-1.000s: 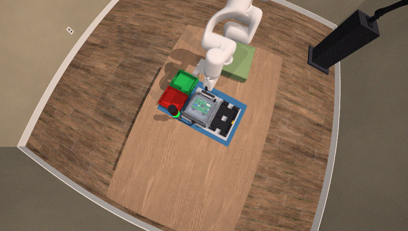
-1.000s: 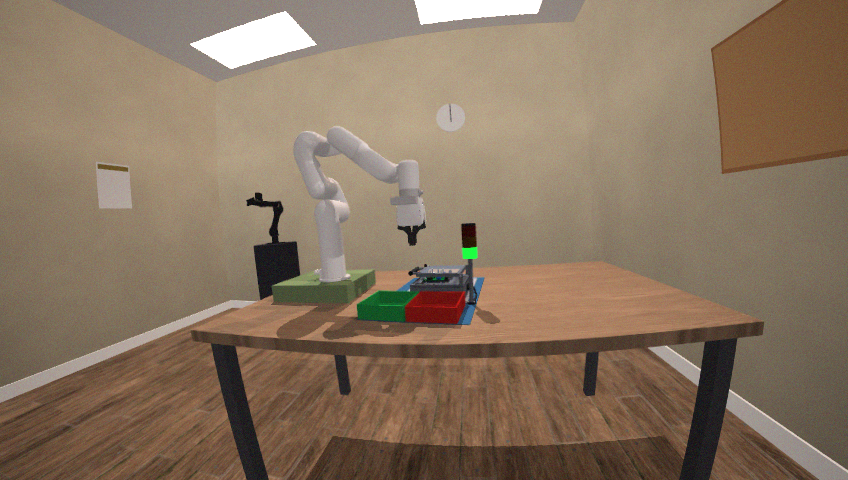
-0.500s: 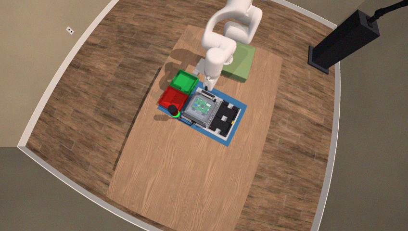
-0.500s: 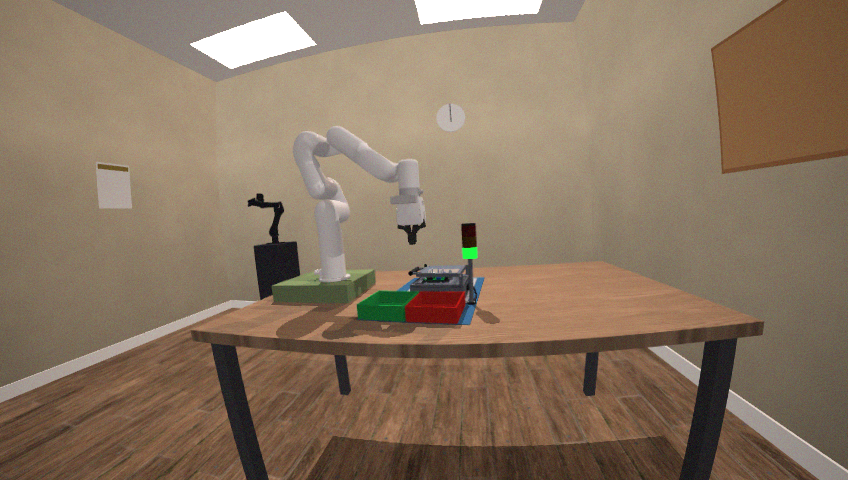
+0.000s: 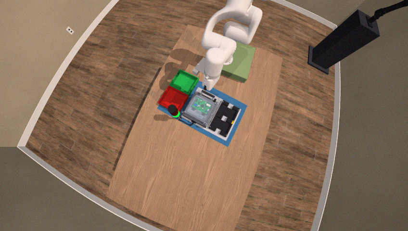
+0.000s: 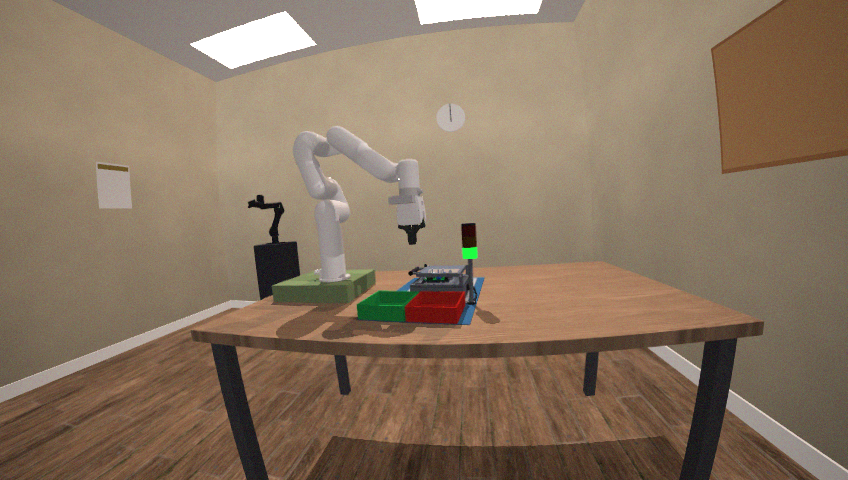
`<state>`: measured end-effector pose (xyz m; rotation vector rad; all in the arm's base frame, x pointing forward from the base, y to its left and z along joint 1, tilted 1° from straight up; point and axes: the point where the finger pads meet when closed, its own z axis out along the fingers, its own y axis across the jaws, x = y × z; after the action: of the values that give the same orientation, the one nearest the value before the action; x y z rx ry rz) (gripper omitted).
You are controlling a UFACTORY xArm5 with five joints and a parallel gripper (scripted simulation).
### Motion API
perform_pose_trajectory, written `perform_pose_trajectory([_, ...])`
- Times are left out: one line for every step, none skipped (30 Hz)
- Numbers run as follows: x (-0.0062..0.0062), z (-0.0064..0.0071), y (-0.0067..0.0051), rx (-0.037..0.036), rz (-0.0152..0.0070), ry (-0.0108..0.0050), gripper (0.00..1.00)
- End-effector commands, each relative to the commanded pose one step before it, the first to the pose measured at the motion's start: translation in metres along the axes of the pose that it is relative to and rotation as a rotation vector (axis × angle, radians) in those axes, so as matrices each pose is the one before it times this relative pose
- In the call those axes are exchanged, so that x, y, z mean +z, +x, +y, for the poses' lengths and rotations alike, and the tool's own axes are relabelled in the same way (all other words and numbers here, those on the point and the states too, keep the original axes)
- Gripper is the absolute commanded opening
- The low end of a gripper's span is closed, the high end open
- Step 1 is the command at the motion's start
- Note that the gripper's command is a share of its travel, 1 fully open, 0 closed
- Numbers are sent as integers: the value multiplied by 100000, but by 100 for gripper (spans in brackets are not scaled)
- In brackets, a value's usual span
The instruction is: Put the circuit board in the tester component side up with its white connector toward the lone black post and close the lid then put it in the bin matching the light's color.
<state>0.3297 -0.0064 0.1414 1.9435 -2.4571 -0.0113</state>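
Two bins sit at the left of the blue mat (image 5: pixel 232 134) on my table (image 5: pixel 183 177): the green bin (image 5: pixel 184 81) and the red bin (image 5: pixel 172 98), touching side by side. Just beside the red bin stands the signal light (image 6: pixel 468 252), its lowest segment glowing green. Next along is the tester (image 5: pixel 200 109), its clear lid (image 5: pixel 192 113) down over the circuit board (image 5: pixel 201 105), which lies flat inside, green component side up. I cannot make out which way its white connector faces. My gripper (image 6: pixel 411 236) hangs in the air above the tester's arm-side edge, well apart from the lid in the exterior view, with its fingers pressed together on nothing. In the top view it points down near the dark bar at that edge of the tester. To the right of the tester lies the black tray (image 5: pixel 224 118), with no board in it. My arm rises from a green base block (image 5: pixel 243 67) at the far end of the table.
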Motion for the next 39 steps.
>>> perform_pose_trajectory([-119, -111, -25, 15771, -103, 339, 0])
perform_pose_trajectory([0, 0, 0, 2974, 0, 0, 0])
perform_pose_trajectory([0, 0, 0, 2166, 0, 0, 0])
perform_pose_trajectory([0, 0, 0, 2331, 0, 0, 0])
perform_pose_trajectory([0, 0, 0, 2444, 0, 0, 0])
perform_pose_trajectory([0, 0, 0, 2491, 0, 0, 0])
perform_pose_trajectory([0, 0, 0, 0, 0, 0, 0])
perform_pose_trajectory([0, 0, 0, 0, 0, 0, 0])
perform_pose_trajectory([0, 0, 0, 3847, 0, 0, 0])
perform_pose_trajectory([0, 0, 0, 3965, 0, 0, 0])
perform_pose_trajectory([0, 0, 0, 3592, 0, 0, 0])
perform_pose_trajectory([0, 0, 0, 2000, 0, 0, 0])
perform_pose_trajectory([0, 0, 0, 2205, 0, 0, 0])
perform_pose_trajectory([0, 0, 0, 2391, 0, 0, 0])
perform_pose_trajectory([0, 0, 0, 2481, 0, 0, 0])
perform_pose_trajectory([0, 0, 0, 2502, 0, 0, 0])
perform_pose_trajectory([0, 0, 0, 2497, 0, 0, 0])
perform_pose_trajectory([0, 0, 0, 2488, 0, 0, 0])
perform_pose_trajectory([0, 0, 0, 2483, 0, 0, 0])
perform_pose_trajectory([0, 0, 0, 2481, 0, 0, 0])
perform_pose_trajectory([0, 0, 0, 2482, 0, 0, 0])
perform_pose_trajectory([0, 0, 0, 2481, 0, 0, 0])
perform_pose_trajectory([0, 0, 0, 2483, 0, 0, 0])
perform_pose_trajectory([0, 0, 0, 0, 0, 0, 0])
perform_pose_trajectory([0, 0, 0, 0, 0, 0, 0])
perform_pose_trajectory([0, 0, 0, 4385, 0, 0, 0])
perform_pose_trajectory([0, 0, 0, 4359, 0, 0, 0])
perform_pose_trajectory([0, 0, 0, 2661, 0, 0, 0])
perform_pose_trajectory([0, 0, 0, 2065, 0, 0, 0])
perform_pose_trajectory([0, 0, 0, 2278, 0, 0, 0])
perform_pose_trajectory([0, 0, 0, 2431, 0, 0, 0])
perform_pose_trajectory([0, 0, 0, 2492, 0, 0, 0])
perform_pose_trajectory([0, 0, 0, 2502, 0, 0, 0])
perform_pose_trajectory([0, 0, 0, 2493, 0, 0, 0])
perform_pose_trajectory([0, 0, 0, 2486, 0, 0, 0])
perform_pose_trajectory([0, 0, 0, 2483, 0, 0, 0])
perform_pose_trajectory([0, 0, 0, 2482, 0, 0, 0])
perform_pose_trajectory([0, 0, 0, 2482, 0, 0, 0])
perform_pose_trajectory([0, 0, 0, 2483, 0, 0, 0])
